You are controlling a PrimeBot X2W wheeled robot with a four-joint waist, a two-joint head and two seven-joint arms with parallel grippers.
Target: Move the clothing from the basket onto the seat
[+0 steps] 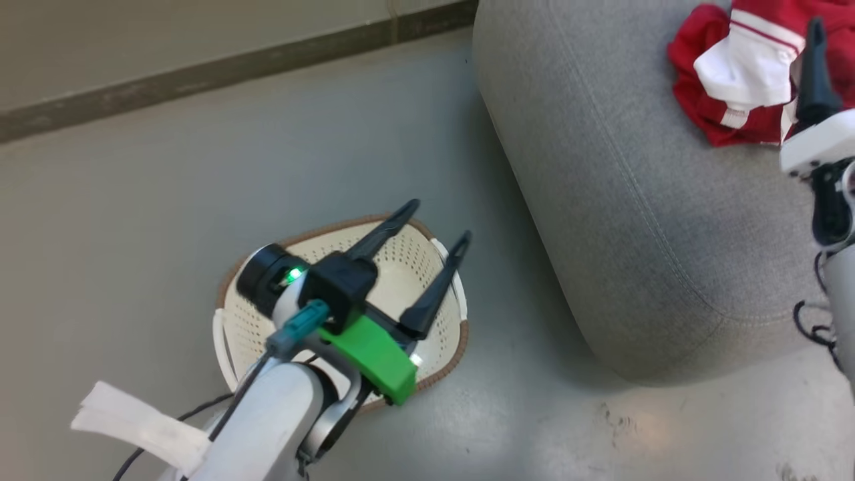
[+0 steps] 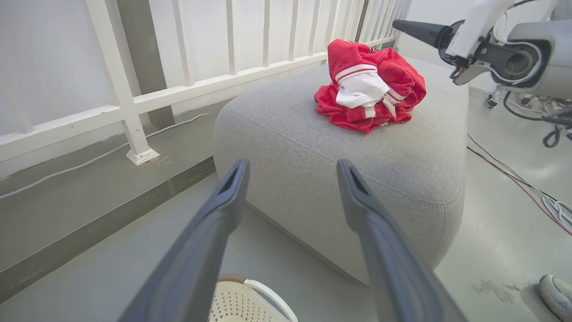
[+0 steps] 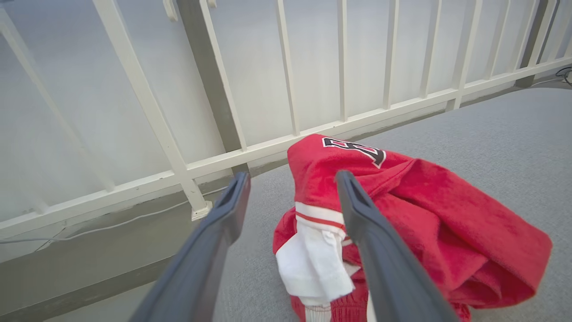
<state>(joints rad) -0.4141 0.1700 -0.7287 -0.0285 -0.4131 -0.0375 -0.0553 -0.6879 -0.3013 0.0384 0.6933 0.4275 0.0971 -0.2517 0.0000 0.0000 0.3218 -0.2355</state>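
The red clothing (image 1: 725, 73) with white trim lies bunched on top of the grey seat (image 1: 641, 220); the same heap (image 2: 368, 87) sits on the seat (image 2: 339, 147) in the left wrist view, and fills the lower right as clothing (image 3: 429, 223) in the right wrist view. The cream basket (image 1: 401, 267) stands on the floor left of the seat, its visible inside bare. My left gripper (image 1: 441, 220) hangs open above the basket, nothing between its fingers. My right gripper (image 3: 292, 179) is open just above the clothing, holding nothing; one finger (image 1: 813, 60) shows at the far right.
A white railing (image 2: 178, 89) and a raised dark kerb (image 1: 234, 67) run behind the seat. Cables (image 2: 536, 188) trail on the floor right of the seat, beside a shoe (image 2: 556, 293). Grey floor surrounds the basket.
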